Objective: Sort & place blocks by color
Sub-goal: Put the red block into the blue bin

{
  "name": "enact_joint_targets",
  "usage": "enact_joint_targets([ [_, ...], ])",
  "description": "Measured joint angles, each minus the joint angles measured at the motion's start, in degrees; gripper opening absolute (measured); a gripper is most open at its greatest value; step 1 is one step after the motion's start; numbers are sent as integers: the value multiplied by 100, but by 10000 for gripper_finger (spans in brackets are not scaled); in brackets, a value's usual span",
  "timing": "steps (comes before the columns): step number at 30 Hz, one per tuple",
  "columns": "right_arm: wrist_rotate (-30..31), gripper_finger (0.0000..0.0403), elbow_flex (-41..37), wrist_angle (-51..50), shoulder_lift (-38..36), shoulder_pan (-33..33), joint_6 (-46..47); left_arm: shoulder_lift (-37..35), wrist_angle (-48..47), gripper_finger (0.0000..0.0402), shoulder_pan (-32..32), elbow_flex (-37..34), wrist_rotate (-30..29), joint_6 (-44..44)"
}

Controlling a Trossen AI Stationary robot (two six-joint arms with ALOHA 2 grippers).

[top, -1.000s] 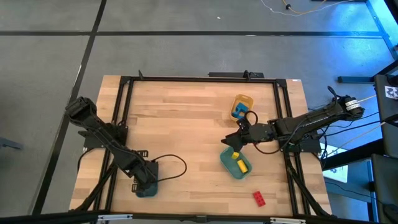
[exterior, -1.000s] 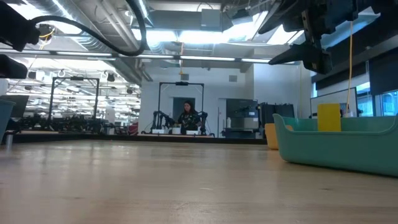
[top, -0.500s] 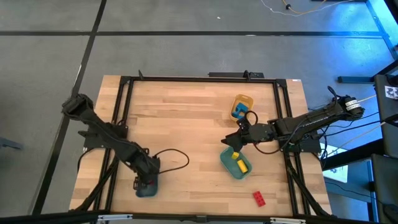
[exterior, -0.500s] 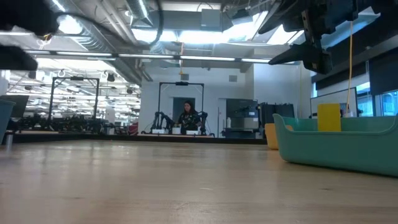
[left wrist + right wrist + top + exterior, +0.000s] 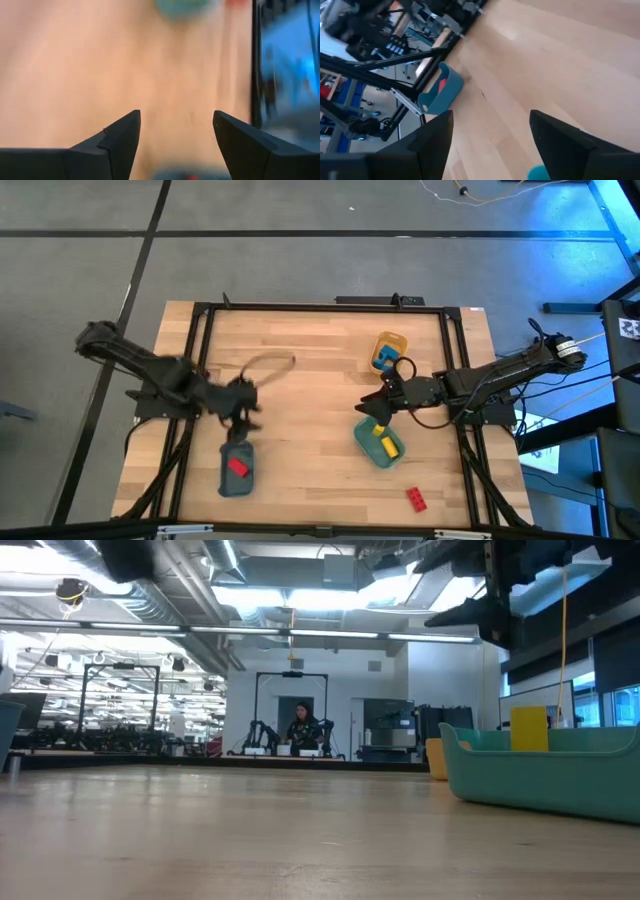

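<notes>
My left gripper [image 5: 242,418] hangs open over bare wood, just on the far side of the slate-blue tray [image 5: 235,473], which holds a red block [image 5: 237,467]. Its wrist view shows the open gripper [image 5: 176,114] with nothing between the fingers. My right gripper [image 5: 366,412] is open too, above the far-left rim of the teal tray [image 5: 372,448], in which two yellow blocks [image 5: 386,438] lie. Its wrist view shows that gripper [image 5: 491,114] and the slate-blue tray [image 5: 442,90] beyond. A blue block [image 5: 381,360] lies in the yellow tray [image 5: 390,342]. Another red block [image 5: 416,499] lies on the table near the near edge.
The black frame rails [image 5: 320,307] run around the tabletop. A loose cable [image 5: 265,361] arcs over the left arm. In the low view the teal tray [image 5: 540,778] stands at the right with a yellow block [image 5: 529,728] upright in it. A person [image 5: 301,726] sits far behind the table.
My left gripper has drawn back from over the slate-blue tray toward the table's far edge, moving fast enough to blur. The red block that it covered now shows lying in that tray. The cable over the left arm has swung toward the far edge with it.
</notes>
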Motion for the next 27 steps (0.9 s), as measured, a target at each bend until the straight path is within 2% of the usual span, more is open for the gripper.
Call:
enact_joint_targets([
  [3,2,264,2,193,-45,-2,-211,-252,784,242,551,4,-667,568],
  [5,-20,264,4,200,-98,-4,-285,-316,1439,243,906,-8,-812,1029],
  [8,-44,264,90,196,-147,-4,-560,-372,2760,243,1336,-283,-660,1501],
  [10,-40,264,229,227,-162,-4,-850,-376,3697,243,1542,-640,-310,1592],
  [13,-37,264,450,239,-184,-2,-1510,-363,5177,241,1732,-1323,24,1414],
  [17,-3,264,644,240,-188,-2,-2423,-363,6766,235,1846,-2016,8,1211],
  [22,28,264,708,204,-186,-2,-2578,-365,7013,235,1916,-2162,-276,1199],
  [27,212,264,715,-518,-186,-21,-1494,-365,7060,235,1911,-2162,-291,1194],
])
